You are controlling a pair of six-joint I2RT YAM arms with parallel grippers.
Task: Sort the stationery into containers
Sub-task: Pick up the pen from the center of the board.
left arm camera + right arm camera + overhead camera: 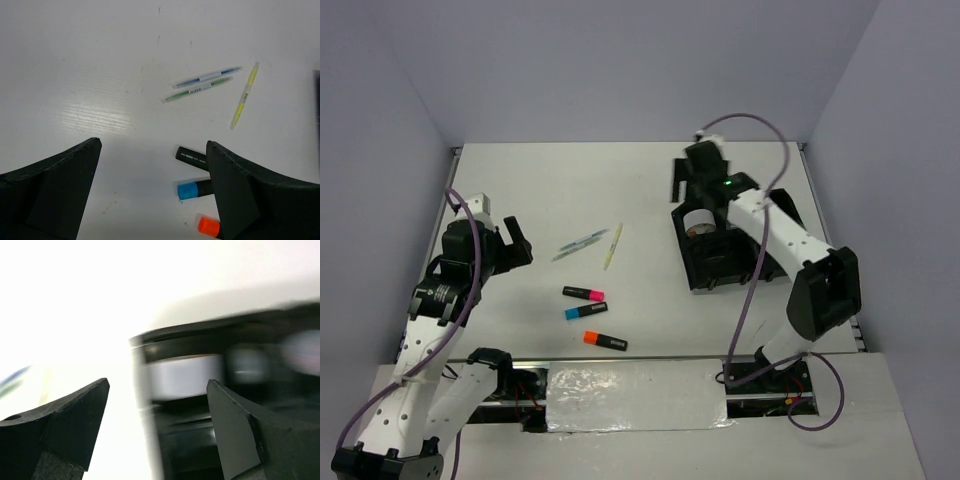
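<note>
Three short black highlighters lie loose on the white table (620, 180) near its middle, in a rough column. The pink-end highlighter (583, 293) is farthest from the arm bases, the blue-end highlighter (585, 311) just below it, and the orange-end highlighter (605, 341) nearest the bases & a bit to the right. Beyond them lie thin pens. The yellow-green pen (612, 245) sits slightly apart on the right, and the L wrist cam shows two more side by side, nearly parallel: a blue pen (207, 77) & a green pen (197, 89). None of the pens touch the highlighters. The black organiser tray (710, 268) sits on the table's right side, well apart from the loose items, w/ the pale tape roll (698, 221) in a compartment at its far end. The L gripper (153, 144) hangs over the table's left side, jaws spread wide, nothing btwn them, facing the pens & highlighters. The R gripper (157, 384) is over the tray's far end. Its wrist cam is blurred, but the fingers stand well apart w/ nothing held, and the tape roll shows beyond them inside the tray.
</note>
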